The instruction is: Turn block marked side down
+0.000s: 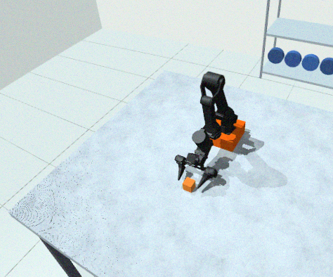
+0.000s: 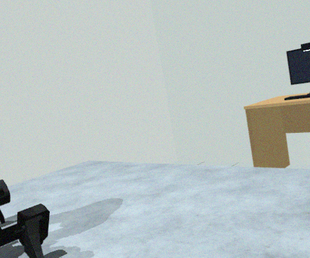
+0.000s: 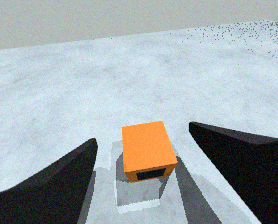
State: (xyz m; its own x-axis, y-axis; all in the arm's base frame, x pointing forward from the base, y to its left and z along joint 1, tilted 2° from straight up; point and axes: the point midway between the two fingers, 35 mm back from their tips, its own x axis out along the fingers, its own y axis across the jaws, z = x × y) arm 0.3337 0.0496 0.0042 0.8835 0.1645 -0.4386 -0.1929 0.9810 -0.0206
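The orange block [image 1: 189, 185] [image 3: 149, 146] is at the table [image 1: 140, 219] [image 3: 60, 90], in front of the arm. In the wrist view its plain orange face is up, and the dark square mark [image 3: 151, 173] is on the side toward the wrist camera, seen at a steep slant. Whether the block rests flat or is slightly tilted or just above the table is hard to tell. My gripper [image 1: 188, 184] [image 3: 143, 134] is wide open, its fingers on either side of the block with gaps to both. The exterior view does not show the block.
The arm's orange base [image 1: 224, 143] stands on the table behind the gripper. A shelf rack [image 1: 265, 33] with blue round things and boxes stands beyond the table. A wooden desk [image 2: 267, 139] with a monitor [image 2: 307, 65] stands farther off.
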